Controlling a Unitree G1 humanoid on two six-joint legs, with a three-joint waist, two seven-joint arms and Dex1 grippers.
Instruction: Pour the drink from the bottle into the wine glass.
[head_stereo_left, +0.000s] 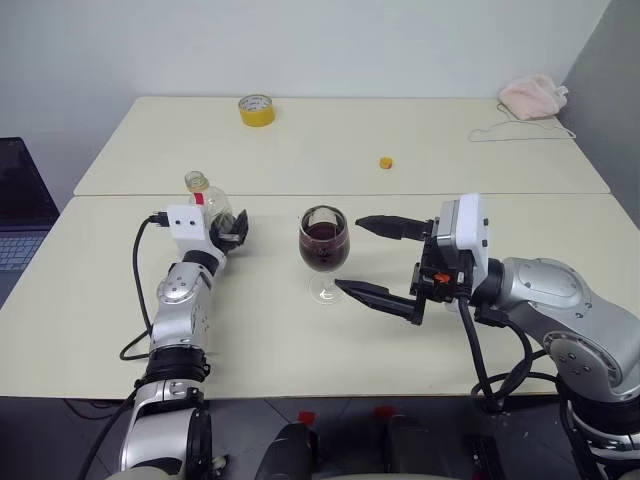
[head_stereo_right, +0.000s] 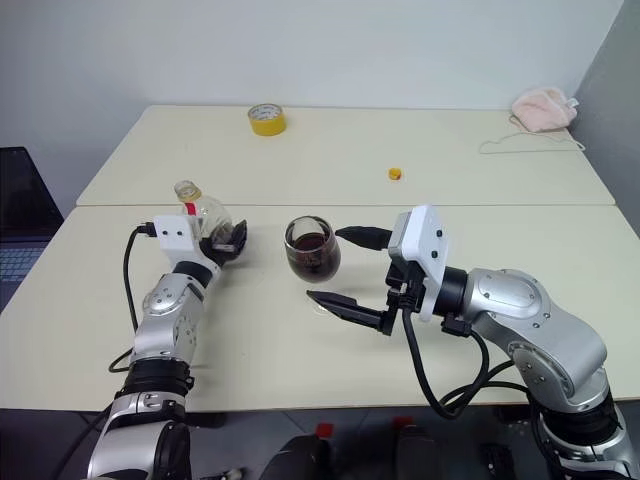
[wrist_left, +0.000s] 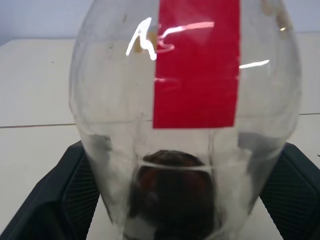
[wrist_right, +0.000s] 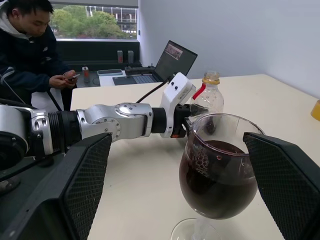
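The bottle (head_stereo_left: 200, 190) stands upright and uncapped on the table (head_stereo_left: 250, 330), clear with a red label (wrist_left: 195, 65) and a dark patch low inside. My left gripper (head_stereo_left: 225, 225) is open, one finger on each side of the bottle's body. The wine glass (head_stereo_left: 324, 242) stands at the table's middle, its bowl more than half full of the dark drink (wrist_right: 217, 185). My right gripper (head_stereo_left: 350, 255) is open and lies sideways, and its two black fingers (wrist_right: 75, 185) point at the glass bowl without touching it.
A small yellow cap (head_stereo_left: 385, 162) lies on the far table, with a yellow tape roll (head_stereo_left: 256, 110) at the back and a pink cloth (head_stereo_left: 530, 95) at the back right. A laptop (head_stereo_left: 20, 215) sits at the left. A seated person (wrist_right: 30, 50) holds a phone.
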